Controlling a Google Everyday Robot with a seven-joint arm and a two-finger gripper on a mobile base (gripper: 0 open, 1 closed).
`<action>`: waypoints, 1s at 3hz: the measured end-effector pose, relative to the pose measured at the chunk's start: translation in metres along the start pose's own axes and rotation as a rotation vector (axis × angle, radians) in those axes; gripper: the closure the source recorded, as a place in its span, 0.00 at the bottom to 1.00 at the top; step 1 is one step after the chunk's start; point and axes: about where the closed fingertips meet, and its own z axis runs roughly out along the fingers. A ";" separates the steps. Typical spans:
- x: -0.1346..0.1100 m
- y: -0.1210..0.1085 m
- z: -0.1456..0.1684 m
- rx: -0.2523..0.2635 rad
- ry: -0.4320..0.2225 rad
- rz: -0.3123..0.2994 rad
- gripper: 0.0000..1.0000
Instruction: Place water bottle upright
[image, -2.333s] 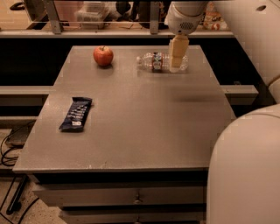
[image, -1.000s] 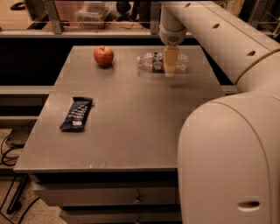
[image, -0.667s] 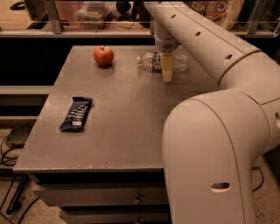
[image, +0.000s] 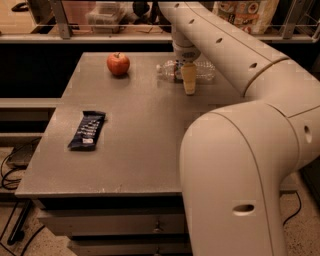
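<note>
The water bottle is down on its side at the far end of the desk, lying crosswise. It's clear ribbed plastic with a narrow dark label band near the middle (the narrower neck end points left). The tool hangs right over its midsection, hiding part of the body. Whether they're touching is hard to tell.

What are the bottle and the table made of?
The water bottle, lying on its side, looks like clear ribbed plastic: you see through it. The table looks matte grey, maybe laminate or metal. The gripper is at the bottle's middle.
</note>
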 end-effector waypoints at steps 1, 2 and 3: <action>-0.001 0.000 -0.001 -0.008 -0.006 -0.001 0.52; 0.000 -0.001 -0.004 -0.008 -0.006 0.000 0.75; -0.002 0.000 -0.015 -0.009 -0.045 0.019 0.98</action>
